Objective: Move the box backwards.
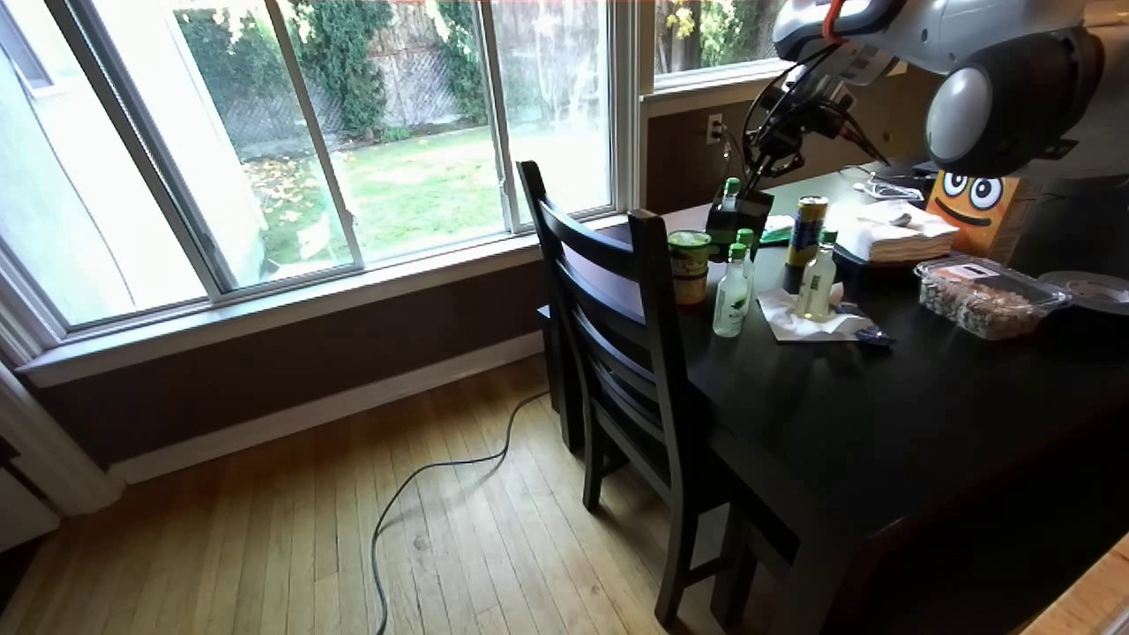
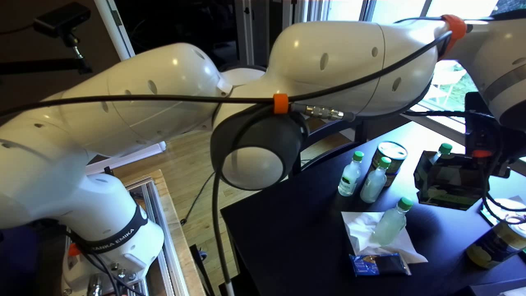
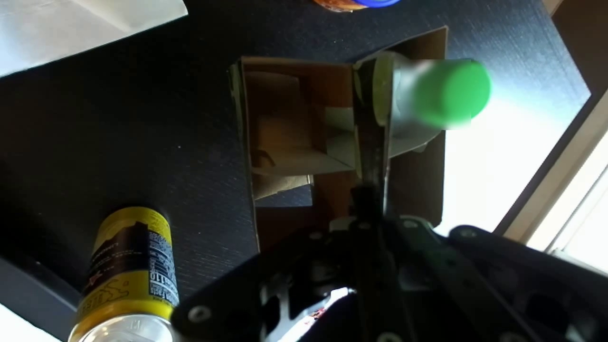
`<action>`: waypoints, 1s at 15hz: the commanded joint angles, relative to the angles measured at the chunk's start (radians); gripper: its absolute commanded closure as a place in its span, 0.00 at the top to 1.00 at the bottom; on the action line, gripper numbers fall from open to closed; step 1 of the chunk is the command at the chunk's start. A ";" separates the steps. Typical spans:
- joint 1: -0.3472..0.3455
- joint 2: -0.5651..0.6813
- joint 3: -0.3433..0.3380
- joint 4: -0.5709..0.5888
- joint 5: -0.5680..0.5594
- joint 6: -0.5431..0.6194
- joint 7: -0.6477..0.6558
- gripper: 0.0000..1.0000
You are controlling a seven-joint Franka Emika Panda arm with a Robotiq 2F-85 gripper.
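The box is a dark, open-topped carton with compartments, seen in both exterior views [image 1: 745,220] [image 2: 452,185] near the window side of the table. In the wrist view its brown inside [image 3: 280,142] shows below my gripper. A green-capped bottle [image 3: 453,92] stands in one compartment; its cap also shows in an exterior view [image 2: 445,149]. My gripper [image 3: 365,204] points down over the box, with its fingers closed on the upright middle panel; it also shows in an exterior view [image 1: 756,176]. The fingertips are dark and partly hidden. I cannot tell whether the box touches the table.
Two green-capped bottles [image 1: 730,304] and stacked tubs [image 1: 689,265] stand beside the box. Another bottle [image 2: 388,224] stands on a napkin near a blue packet [image 2: 380,264]. A yellow can [image 3: 128,266] is close by. A chair [image 1: 609,353] adjoins the table.
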 commanded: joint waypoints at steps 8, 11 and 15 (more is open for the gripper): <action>-0.002 0.067 0.008 0.100 -0.015 -0.110 0.092 0.01; -0.008 0.071 0.009 0.101 -0.012 -0.125 0.121 0.01; -0.012 0.078 0.003 0.108 -0.015 -0.121 0.150 0.01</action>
